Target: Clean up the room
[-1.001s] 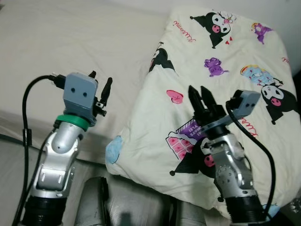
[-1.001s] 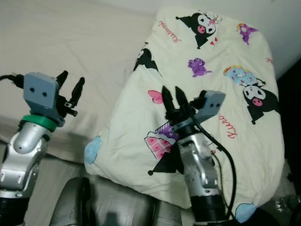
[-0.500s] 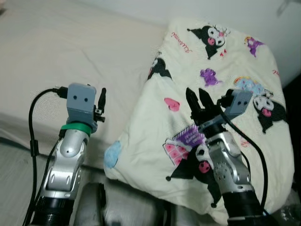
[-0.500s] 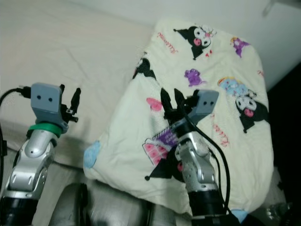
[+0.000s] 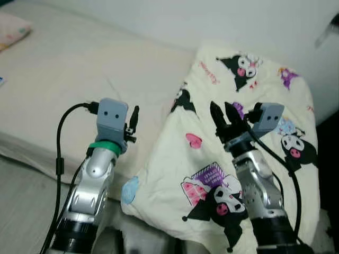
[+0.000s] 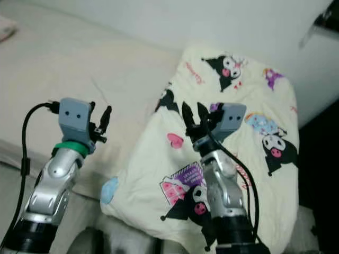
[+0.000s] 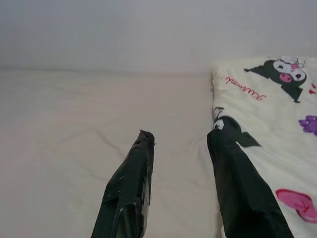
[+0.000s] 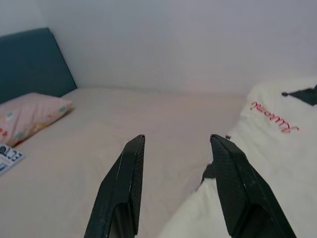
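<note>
Blanket: a cream cartoon-print blanket (image 5: 249, 159) lies bunched on the right part of the bed (image 5: 79, 69), its near edge hanging over the bed's near side.
Long axis: the heap runs from near to far, leaning slightly to the right toward the wall (image 5: 212, 21).
Right end effector: the right end effector (image 5: 224, 112) hovers above the middle of the blanket, fingers spread apart and holding nothing, pointing toward the far side.
Left end effector: the left end effector (image 5: 132, 119) is raised over the bare sheet just left of the blanket's left edge, fingers parted and empty.
Key relation: the blanket sits directly beneath and around the right end effector, so the right arm is the nearer one; the left would need to reach rightward to meet the edge.
Likely step: judging by the pose, both arms are lining up to take hold of the blanket for straightening or folding.
Surroundings: a pink pillow (image 8: 29, 111) rests far to the left by a dark teal headboard (image 8: 29, 59), with a small printed item (image 8: 7, 157) near it.
Obstacles: nothing lies between either end effector and the fabric.
</note>
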`<state>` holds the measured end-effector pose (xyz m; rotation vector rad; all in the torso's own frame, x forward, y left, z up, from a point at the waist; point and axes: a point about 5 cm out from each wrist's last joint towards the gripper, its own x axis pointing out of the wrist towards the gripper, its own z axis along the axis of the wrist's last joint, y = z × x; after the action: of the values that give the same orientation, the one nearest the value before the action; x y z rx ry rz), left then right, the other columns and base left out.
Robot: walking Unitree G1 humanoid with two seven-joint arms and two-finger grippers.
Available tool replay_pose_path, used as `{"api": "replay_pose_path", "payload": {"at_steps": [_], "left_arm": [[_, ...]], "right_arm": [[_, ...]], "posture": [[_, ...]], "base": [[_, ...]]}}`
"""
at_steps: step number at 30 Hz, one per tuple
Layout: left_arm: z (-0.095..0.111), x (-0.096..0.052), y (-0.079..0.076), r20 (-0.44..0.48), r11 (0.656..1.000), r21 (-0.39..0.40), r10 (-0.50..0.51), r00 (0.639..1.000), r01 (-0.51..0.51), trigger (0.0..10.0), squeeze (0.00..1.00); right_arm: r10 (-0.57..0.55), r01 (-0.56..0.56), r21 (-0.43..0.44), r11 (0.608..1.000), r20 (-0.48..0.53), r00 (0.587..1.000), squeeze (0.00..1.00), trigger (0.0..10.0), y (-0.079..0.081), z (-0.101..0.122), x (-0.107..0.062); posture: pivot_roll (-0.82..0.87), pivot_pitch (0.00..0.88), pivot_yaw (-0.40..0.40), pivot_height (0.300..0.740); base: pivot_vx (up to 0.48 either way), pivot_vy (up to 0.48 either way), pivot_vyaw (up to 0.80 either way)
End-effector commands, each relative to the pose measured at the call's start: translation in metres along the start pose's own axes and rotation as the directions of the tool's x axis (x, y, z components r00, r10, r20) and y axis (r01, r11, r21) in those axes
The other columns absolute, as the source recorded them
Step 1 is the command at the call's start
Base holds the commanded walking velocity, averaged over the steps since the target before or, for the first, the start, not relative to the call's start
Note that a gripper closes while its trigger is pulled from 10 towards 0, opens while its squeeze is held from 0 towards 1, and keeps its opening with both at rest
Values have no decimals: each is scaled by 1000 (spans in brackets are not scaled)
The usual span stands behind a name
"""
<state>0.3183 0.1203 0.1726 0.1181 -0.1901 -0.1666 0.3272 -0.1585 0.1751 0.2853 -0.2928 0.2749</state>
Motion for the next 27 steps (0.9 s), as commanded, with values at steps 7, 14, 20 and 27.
{"api": "replay_pose_path", "payload": {"at_steps": [7,14,20,27], "left_arm": [[-5,7,-8,-59,999,-8,-45,997,45,10000,0],[-9,8,-6,-87,999,3,-42,995,43,10000,0],[-8,8,-7,-89,999,-6,-49,995,49,10000,0],[-8,7,-9,-84,997,-13,-70,994,70,10000,0]], "right_arm": [[-40,40,6,999,10,999,0,10000,-3,-1,-5],[-43,42,30,999,16,999,0,10000,-1,-3,-4],[-52,51,26,998,14,999,0,10000,1,-5,-6],[-54,53,46,998,17,998,0,10000,5,-8,-6]], "posture": [[16,43,-26,735],[19,42,-19,740],[22,46,-16,740],[18,50,-8,740]], "base": [[0,0,0],[0,0,0],[0,0,0],[0,0,0]]}}
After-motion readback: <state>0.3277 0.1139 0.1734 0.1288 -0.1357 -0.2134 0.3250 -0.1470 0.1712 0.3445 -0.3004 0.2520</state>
